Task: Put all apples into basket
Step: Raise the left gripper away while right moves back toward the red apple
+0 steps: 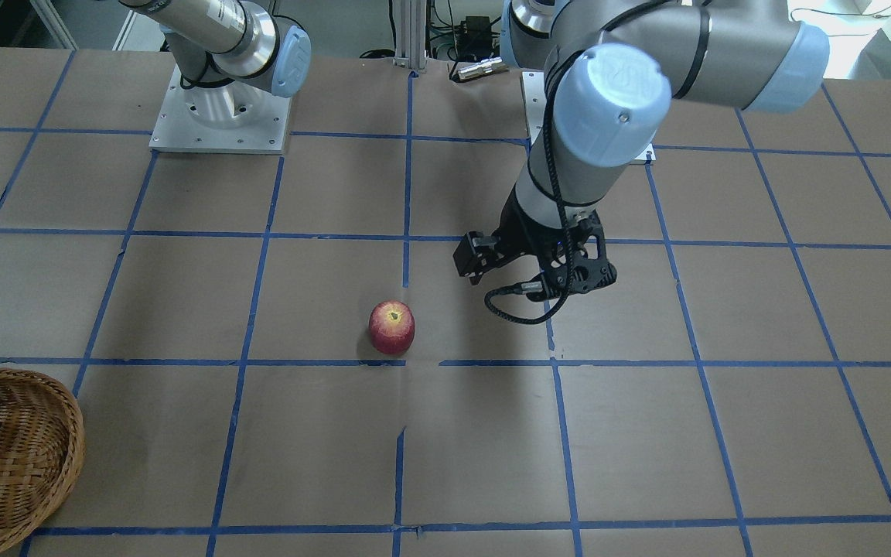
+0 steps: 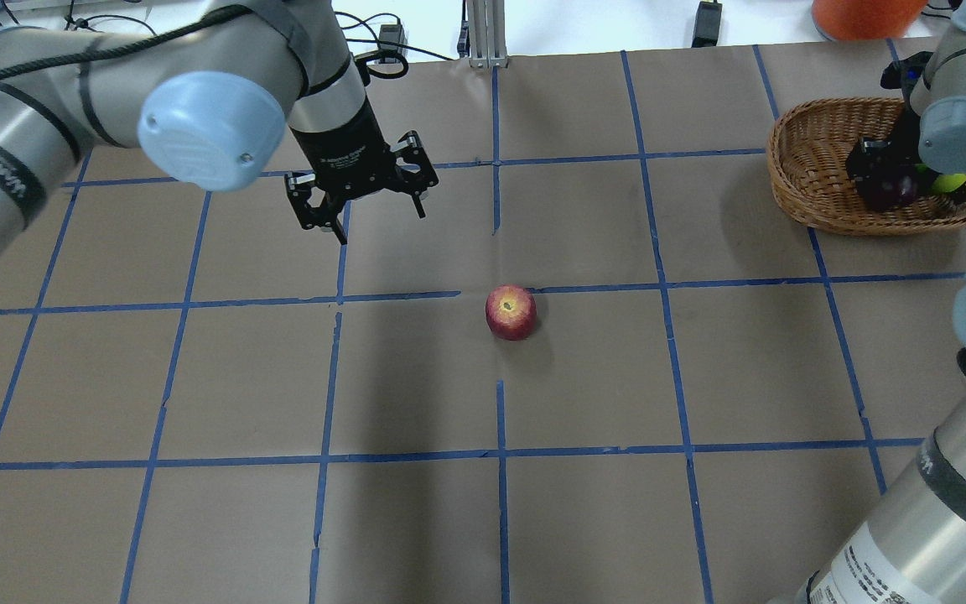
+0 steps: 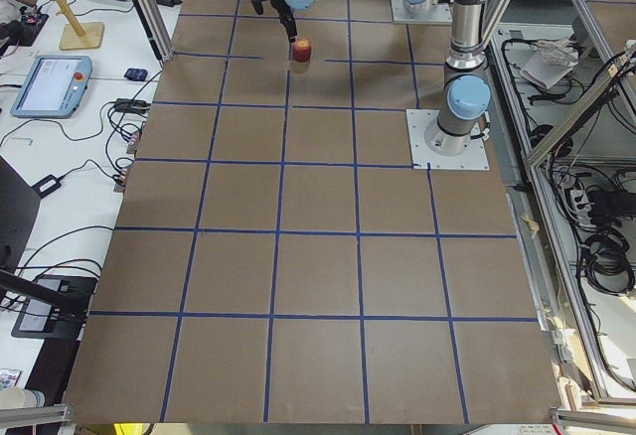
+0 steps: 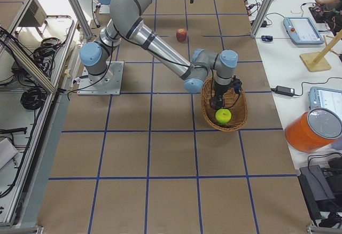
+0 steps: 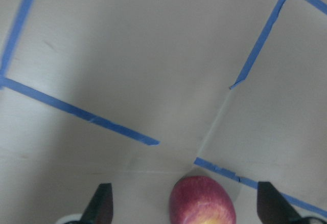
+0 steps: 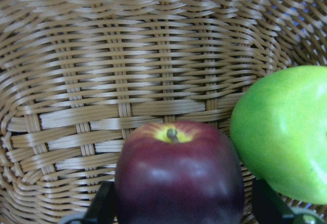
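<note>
The red apple (image 2: 511,312) with a yellowish top stands alone on the table near its middle; it also shows at the bottom edge of the left wrist view (image 5: 203,203). My left gripper (image 2: 361,197) is open and empty, hovering above the table beyond and to the left of it. The wicker basket (image 2: 810,126) sits at the far right. The maroon apple (image 6: 179,178) and the yellow-green apple (image 6: 281,132) lie in it side by side. My right gripper (image 2: 881,168) is down in the basket, open, its fingers on either side of the maroon apple.
The table is brown paper with a blue tape grid. An orange container (image 2: 864,13) stands beyond the basket off the table's far edge. The arm bases (image 1: 221,116) are bolted to the table on the robot's side.
</note>
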Robot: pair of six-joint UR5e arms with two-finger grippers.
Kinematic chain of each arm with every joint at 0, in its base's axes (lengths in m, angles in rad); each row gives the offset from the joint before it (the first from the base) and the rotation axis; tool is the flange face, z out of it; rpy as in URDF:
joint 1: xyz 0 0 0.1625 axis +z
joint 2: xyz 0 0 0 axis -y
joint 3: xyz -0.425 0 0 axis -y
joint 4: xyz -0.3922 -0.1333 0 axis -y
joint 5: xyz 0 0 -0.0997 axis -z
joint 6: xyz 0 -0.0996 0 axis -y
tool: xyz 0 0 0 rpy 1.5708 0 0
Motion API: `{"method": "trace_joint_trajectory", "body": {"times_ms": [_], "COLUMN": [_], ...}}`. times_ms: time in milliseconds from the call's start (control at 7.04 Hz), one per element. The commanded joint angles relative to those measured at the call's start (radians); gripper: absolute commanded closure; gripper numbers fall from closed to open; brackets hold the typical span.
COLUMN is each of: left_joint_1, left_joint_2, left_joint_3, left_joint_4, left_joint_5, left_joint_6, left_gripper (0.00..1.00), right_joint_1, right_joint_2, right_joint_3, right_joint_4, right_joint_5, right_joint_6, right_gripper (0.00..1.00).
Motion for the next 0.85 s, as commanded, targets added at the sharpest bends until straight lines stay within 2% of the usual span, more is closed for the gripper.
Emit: {"method": "trace_joint_trajectory", "body": {"times_ms": [0,284,426,710], "left_joint_1": [0.067,0.096,0.101,0.109], "left_joint_2": [0.118,0.194,0.221,0.261], "left_joint_3": [0.026,-0.027,-0.058,-0.125], "left_joint_4": [-0.112,-0.108,-0.111,-0.067], "left_joint_5": [0.057,0.053,0.053,0.053], "left_joint_6": [0.252,0.271,0.27,0.27], "left_gripper": [0.0,0.0,0.0,0.0], "right_joint_1": [0.014,0.129,0.225,0.422], "right_joint_2": [-0.054,-0.198,-0.23,-0.219], "right_joint_3": [-0.052,-0.054,-0.052,-0.048], "right_joint_4": [0.122,0.358,0.452,0.494], "right_joint_5": [0.009,0.091,0.125,0.22], "right_joint_6": [0.005,0.024,0.077,0.276], "right_gripper": [0.0,0.0,0.0,0.0]}}
